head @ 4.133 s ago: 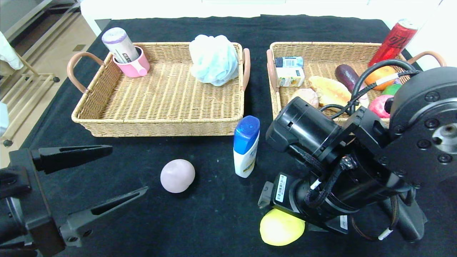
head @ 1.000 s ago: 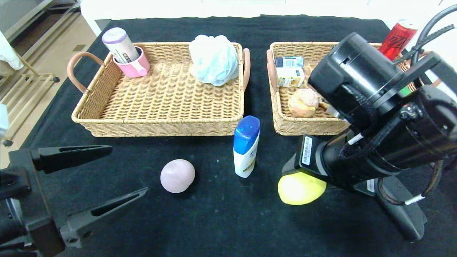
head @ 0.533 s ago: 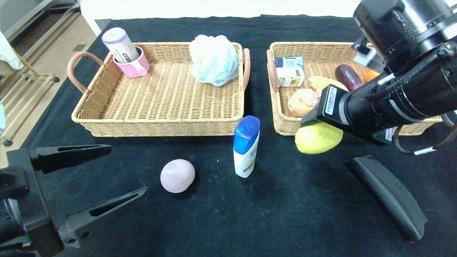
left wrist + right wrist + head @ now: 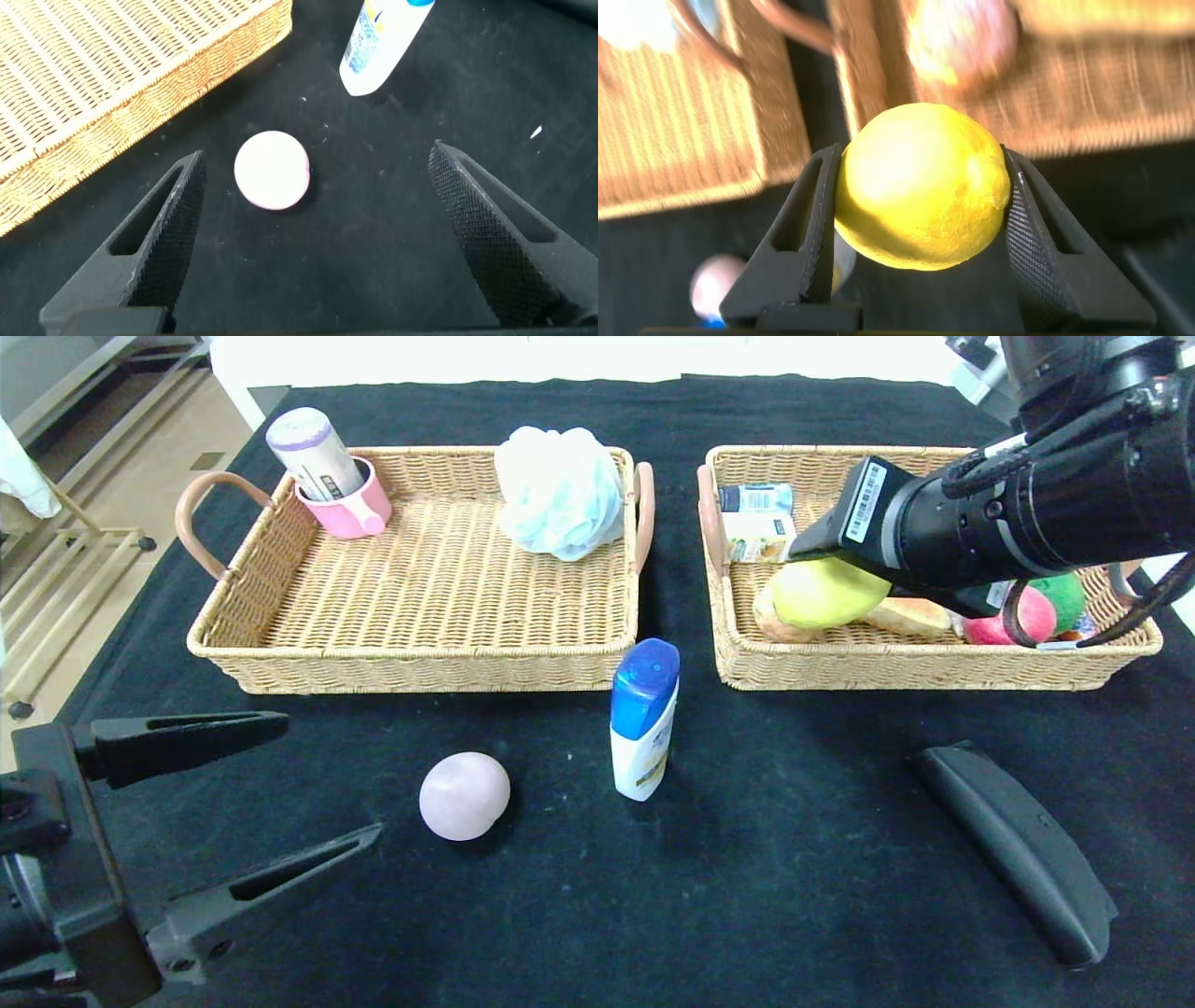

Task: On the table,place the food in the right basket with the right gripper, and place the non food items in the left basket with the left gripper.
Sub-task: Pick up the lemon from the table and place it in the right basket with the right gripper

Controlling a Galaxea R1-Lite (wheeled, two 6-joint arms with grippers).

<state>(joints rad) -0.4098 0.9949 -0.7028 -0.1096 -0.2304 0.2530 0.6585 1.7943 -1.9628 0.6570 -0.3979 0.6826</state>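
L gripper [image 4: 271, 793] is hovering well above the near-left of the black table [image 4: 747, 915], fingers spread wide, gripping nothing. The pink ball [image 4: 464, 795] is lying on the cloth just beyond it; in the left wrist view it's showing between the two fingers, not touching either. Left basket [image 4: 420, 663] is holding a pink cup [image 4: 350, 509] w/ a white cylinder [image 4: 313, 453] leaning in it at the far-left corner, and a light blue bath pouf [image 4: 560, 490] at the far-right corner. A shampoo bottle [image 4: 642, 719], white w/ blue cap, is standing upright on the table in front of the gap betw. the baskets. R gripper [image 4: 915, 233] is pinching a yellow lemon [image 4: 826, 593] betw. both fingers and holding it over the near-left part of the right basket [image 4: 934, 667], above the food already lying there: a small carton, bread, a pink fruit, a green one. A black curved piece [image 4: 1013, 849] is lying on the table near-right.
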